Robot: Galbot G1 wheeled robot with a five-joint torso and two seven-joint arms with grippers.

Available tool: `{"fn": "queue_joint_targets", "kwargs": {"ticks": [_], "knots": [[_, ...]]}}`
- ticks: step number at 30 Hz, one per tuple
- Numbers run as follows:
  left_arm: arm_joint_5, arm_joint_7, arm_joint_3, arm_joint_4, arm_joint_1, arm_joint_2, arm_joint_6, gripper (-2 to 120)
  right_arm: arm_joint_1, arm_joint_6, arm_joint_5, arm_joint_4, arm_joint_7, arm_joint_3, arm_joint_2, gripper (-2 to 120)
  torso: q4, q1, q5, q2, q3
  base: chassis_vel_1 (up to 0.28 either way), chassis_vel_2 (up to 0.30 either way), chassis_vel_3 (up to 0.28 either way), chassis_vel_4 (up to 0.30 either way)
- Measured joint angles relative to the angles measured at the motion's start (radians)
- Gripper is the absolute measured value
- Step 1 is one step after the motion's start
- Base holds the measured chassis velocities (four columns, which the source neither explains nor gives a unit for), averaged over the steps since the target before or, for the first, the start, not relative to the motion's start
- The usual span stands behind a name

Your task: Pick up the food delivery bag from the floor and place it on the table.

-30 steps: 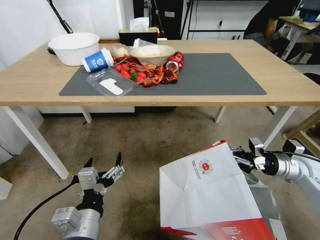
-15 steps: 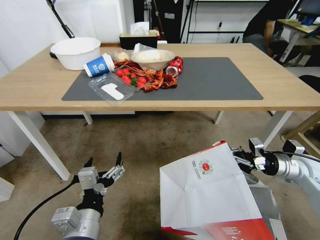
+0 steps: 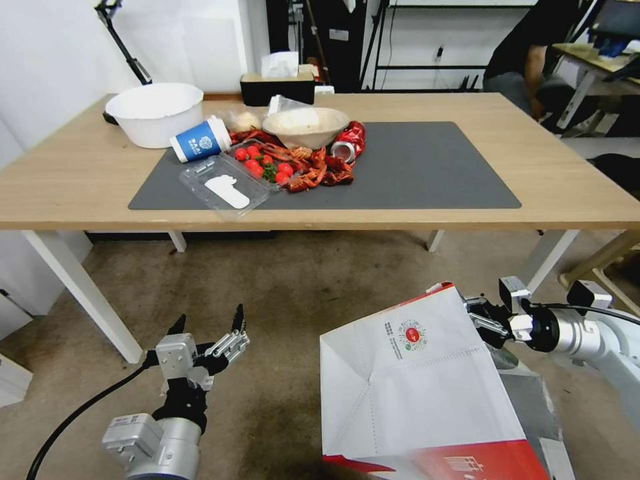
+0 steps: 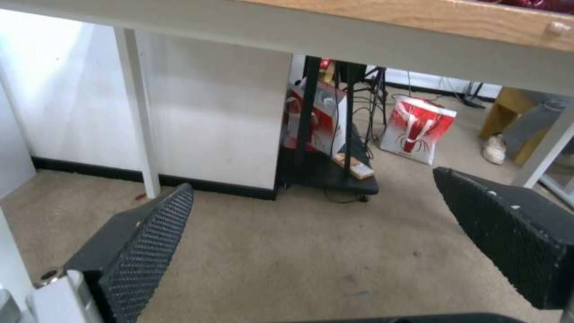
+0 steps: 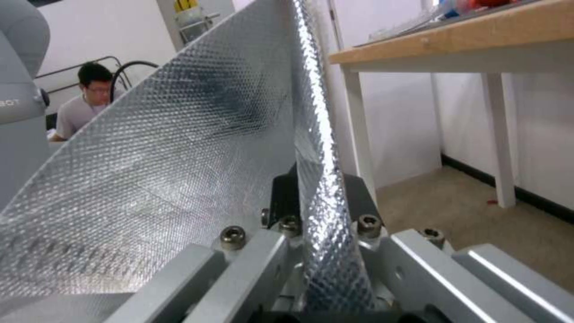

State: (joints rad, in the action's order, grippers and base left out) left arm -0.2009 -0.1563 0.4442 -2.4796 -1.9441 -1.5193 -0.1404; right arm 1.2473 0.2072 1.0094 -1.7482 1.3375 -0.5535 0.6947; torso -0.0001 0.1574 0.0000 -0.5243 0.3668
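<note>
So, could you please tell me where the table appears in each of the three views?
Head view: the table fills the upper half, seen from above.
Left wrist view: its edge from below, beyond the open left gripper.
Right wrist view: its edge beside the bag foil.
Shared landmark: its white legs.

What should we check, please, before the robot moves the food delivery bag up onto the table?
1. Grip: right gripper shut on the food delivery bag wall, foil edge between its fingers: ok.
2. Left gripper open, apart from the bag: ok.
3. Landing spot: right half of the dark grey mat is bare: ok.
4. Bag level: tilted: not ok.
5. Bag still below the table edge: not ok.
6. Bag's underside off the floor: cannot tell.
</note>
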Motion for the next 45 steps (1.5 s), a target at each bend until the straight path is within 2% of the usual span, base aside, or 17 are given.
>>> {"fn": "queue_joint_targets", "kwargs": {"ticks": [29, 45], "knots": [[0.006, 0.0, -0.004, -0.002, -0.003, 0.001, 0.003, 100, 0.003, -0.004, -0.003, -0.002, 0.002, 0.001, 0.003, 0, 0.0, 0.057, 0.0, -0.144, 0.087, 0.0, 0.0, 0.0, 0.0], [0.005, -0.001, -0.003, -0.002, -0.004, -0.001, 0.004, 100, 0.003, -0.004, -0.001, -0.004, 0.002, 0.0, -0.001, 0, 0.0, 0.073, 0.0, -0.184, 0.111, 0.0, 0.0, 0.0, 0.0]]}}
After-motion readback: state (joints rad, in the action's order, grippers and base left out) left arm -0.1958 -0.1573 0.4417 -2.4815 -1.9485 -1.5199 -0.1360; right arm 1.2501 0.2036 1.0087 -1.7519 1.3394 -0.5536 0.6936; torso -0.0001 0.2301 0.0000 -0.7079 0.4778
